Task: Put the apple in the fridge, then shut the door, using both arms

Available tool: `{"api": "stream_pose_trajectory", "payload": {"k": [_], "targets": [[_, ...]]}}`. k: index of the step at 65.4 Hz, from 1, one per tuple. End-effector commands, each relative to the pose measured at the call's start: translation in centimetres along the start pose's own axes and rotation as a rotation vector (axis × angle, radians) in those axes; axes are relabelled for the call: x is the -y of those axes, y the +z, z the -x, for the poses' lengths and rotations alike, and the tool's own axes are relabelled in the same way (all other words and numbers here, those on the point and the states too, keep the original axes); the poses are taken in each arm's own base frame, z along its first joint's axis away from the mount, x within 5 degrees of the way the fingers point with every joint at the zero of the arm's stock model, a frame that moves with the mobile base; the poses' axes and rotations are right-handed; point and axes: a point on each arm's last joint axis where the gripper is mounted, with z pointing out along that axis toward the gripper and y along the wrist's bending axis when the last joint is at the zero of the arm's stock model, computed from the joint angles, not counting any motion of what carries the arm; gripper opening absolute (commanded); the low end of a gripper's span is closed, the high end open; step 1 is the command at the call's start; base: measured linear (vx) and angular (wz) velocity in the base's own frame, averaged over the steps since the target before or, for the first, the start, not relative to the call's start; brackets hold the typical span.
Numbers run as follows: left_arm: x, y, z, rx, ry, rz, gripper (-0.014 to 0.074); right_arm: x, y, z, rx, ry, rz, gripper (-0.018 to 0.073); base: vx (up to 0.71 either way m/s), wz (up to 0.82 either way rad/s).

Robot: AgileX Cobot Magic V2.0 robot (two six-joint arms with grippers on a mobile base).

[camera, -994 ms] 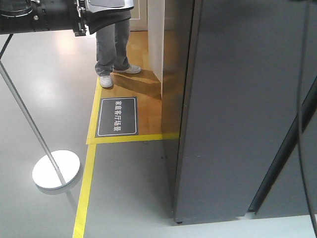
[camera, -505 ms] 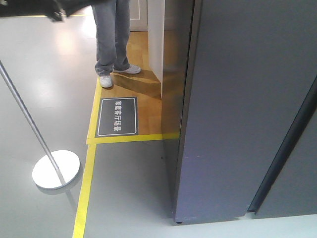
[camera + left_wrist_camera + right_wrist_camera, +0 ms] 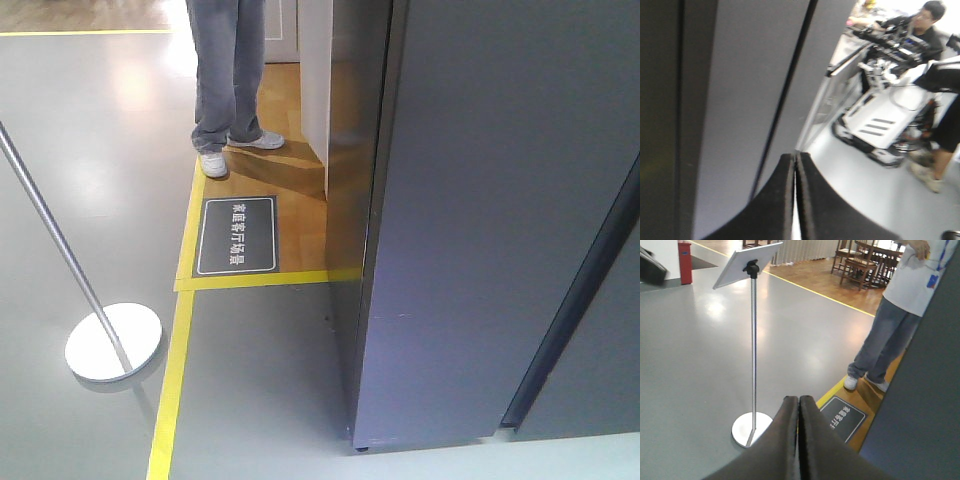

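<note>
The apple is not in view. The dark grey fridge [image 3: 480, 220] fills the right of the front view, and none of its white interior shows. A dark seam [image 3: 570, 310] runs between two grey panels; I cannot tell which one is the door. The grey panels also show in the left wrist view [image 3: 755, 75] and at the right edge of the right wrist view [image 3: 925, 405]. My left gripper [image 3: 795, 156] is shut and empty, close to the grey panels. My right gripper [image 3: 798, 399] is shut and empty, above the floor. Neither gripper shows in the front view.
A sign stand with a round white base [image 3: 113, 341] stands on the floor at the left, also in the right wrist view [image 3: 753, 340]. A person's legs [image 3: 228, 80] stand by a black floor plaque [image 3: 237, 235]. Yellow floor tape [image 3: 172, 380] runs forward. Another white robot [image 3: 880, 125] stands behind.
The black arm at the top left of the front view has risen out of the frame. The dark cable at the right edge is gone too.
</note>
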Motion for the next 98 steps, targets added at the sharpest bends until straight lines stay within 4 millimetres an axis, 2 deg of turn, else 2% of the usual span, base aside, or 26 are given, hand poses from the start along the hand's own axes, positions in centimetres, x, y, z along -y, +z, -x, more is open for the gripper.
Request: {"api": "stream_pose_trajectory", "payload": {"k": [1,12,21,35,46,53,58,65,98], "targets": [[3.4,-2.5,1.2,0.124,0.052,0.034,-0.0008,-0.8,-1.3,-1.0,0.084,0.013,-0.074,-0.0004,0.0,0.0],[6.1,-4.6,0.1,0.143,0.109,0.095,-0.0007,-2.8,-2.6,-6.1,0.049,0.041,-0.102,-0.0004,0.0,0.0],[7.1,-5.7,-3.2,0.151,0.093,0.154,-0.0007,-4.4,-3.6,-9.5,0.041,0.058,-0.119,-0.0004,0.0,0.0],[6.4,-6.4,-12.9,0.177,0.04,0.294,-0.0007,-6.2,-4.7,-13.7,0.021,0.059,-0.132,-0.0004,0.0,0.0],[4.2,-6.1,-20.8,0.221,-0.056,0.401,-0.0007,-6.9,-4.5,-16.6,-0.02,0.081,-0.126,-0.0004,0.0,0.0],[3.3,-5.9,-24.5,0.223,-0.094,0.438,-0.0006,-7.1,-4.3,-18.2,-0.05,0.1,-0.119,-0.0004,0.0,0.0],[2.8,-5.6,-26.3,0.207,-0.116,0.447,-0.0006,-7.2,-4.1,-18.9,-0.065,0.108,-0.115,-0.0004,0.0,0.0],[2.5,-5.5,-27.3,0.199,-0.127,0.451,-0.0006,-7.2,-4.0,-19.2,-0.075,0.109,-0.113,-0.0004,0.0,0.0],[2.4,-5.7,-26.9,0.235,-0.119,0.475,-0.0006,-7.2,-4.0,-19.2,-0.075,0.112,-0.109,-0.0003,0.0,0.0]]}}
